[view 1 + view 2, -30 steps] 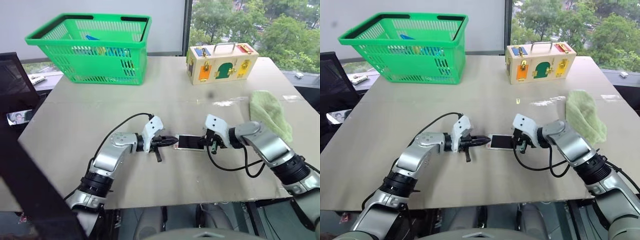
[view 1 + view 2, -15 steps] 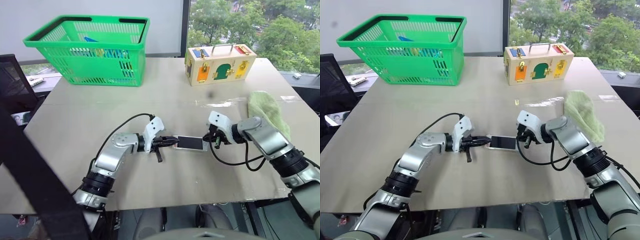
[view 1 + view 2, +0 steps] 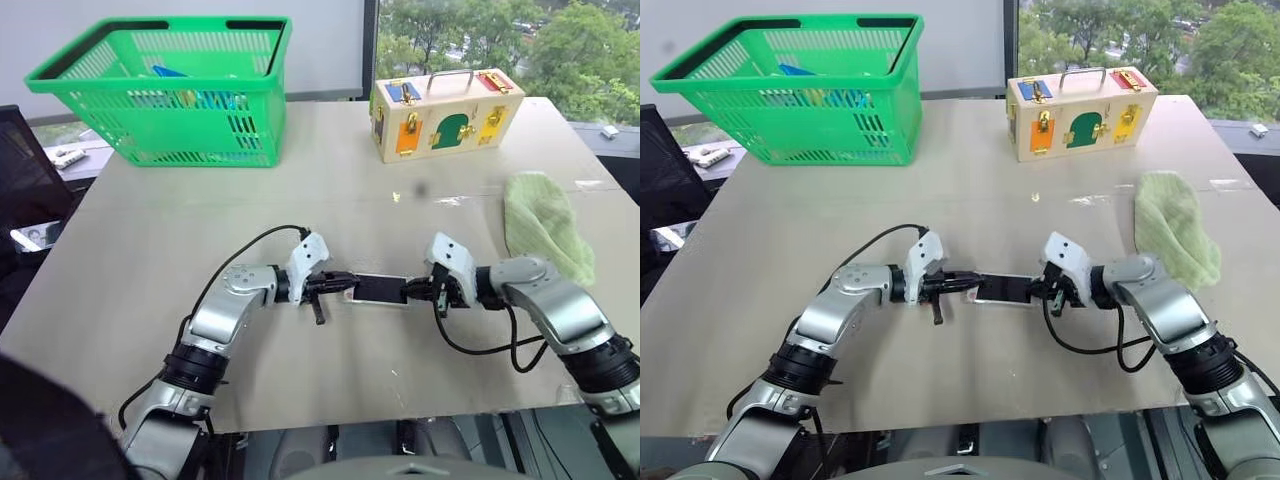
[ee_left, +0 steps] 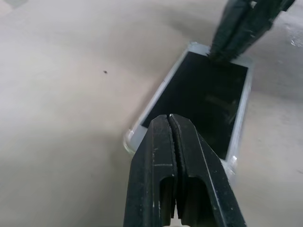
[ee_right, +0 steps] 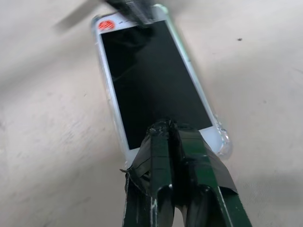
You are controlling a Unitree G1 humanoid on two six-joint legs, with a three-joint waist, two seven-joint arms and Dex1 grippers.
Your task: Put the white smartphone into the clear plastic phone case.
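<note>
Right wrist view: phone sits in case, both closed hands (left, right) pressing opposite ends at 12 and 6 o'clock; uneven pressure could pop a corner out.

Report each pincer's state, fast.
Left pincer: shut, holding nothing, tip at one end of the white smartphone.
Right pincer: shut, holding nothing, tip at the phone's other end.
</note>
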